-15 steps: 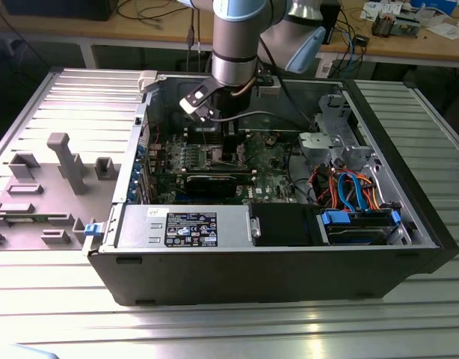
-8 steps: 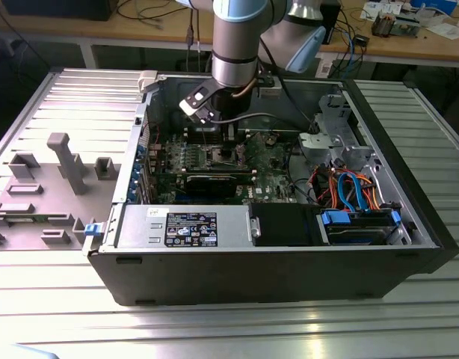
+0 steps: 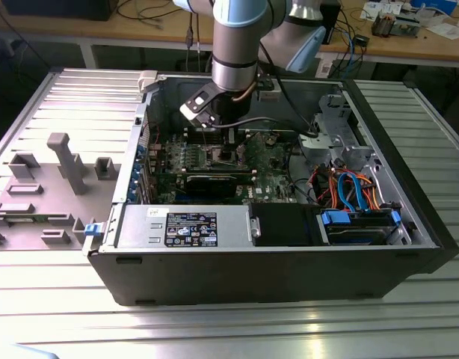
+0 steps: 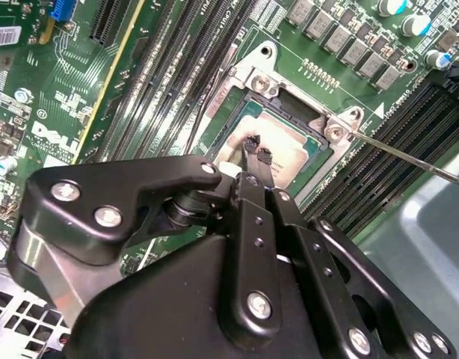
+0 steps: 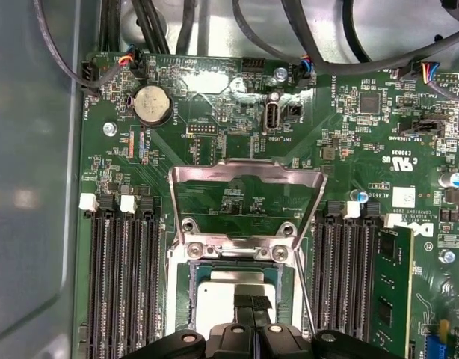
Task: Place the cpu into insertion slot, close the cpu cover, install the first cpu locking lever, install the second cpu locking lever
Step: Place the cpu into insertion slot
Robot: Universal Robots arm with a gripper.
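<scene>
The cpu lies flat in the insertion slot, its silvery top showing in both wrist views. My gripper hangs right over the chip's middle with its thin fingertips pressed together and nothing between them. The cpu cover stands swung open on its hinge at the socket's edge, and the green board shows through its window. A thin wire lever sticks out beside the socket rim. In the exterior view my gripper reaches down into the open computer case onto the motherboard.
Long black memory slots flank the socket on both sides, one holding a green module. A coin battery and cables lie beyond the cover. A power supply, drive cage and wiring crowd the case. A grey fixture plate lies at the exterior view's left.
</scene>
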